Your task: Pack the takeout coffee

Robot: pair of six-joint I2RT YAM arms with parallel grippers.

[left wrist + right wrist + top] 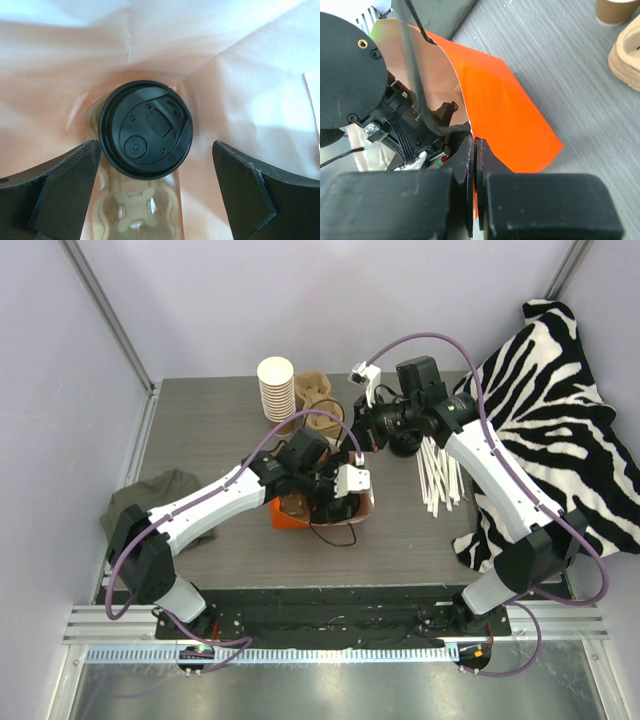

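Note:
The takeout coffee (145, 129), a brown cup under a round black lid, stands in a cardboard cup carrier (132, 210) at the bottom of the orange bag (285, 512). In the left wrist view the bag's pale inner wall (225, 60) surrounds it. My left gripper (155, 187) is open inside the bag above the cup, one finger on each side, holding nothing. In the top view the left gripper (335, 502) is down in the bag's mouth. My right gripper (475, 142) is shut on the rim of the orange bag (510, 110) and holds it up; it also shows in the top view (358, 450).
A tall stack of lidless cups (277, 388) and brown carriers (318, 395) stand at the back. White sticks (438, 475) lie right of the bag. A zebra cloth (560, 410) covers the right side and a green cloth (160, 505) lies left.

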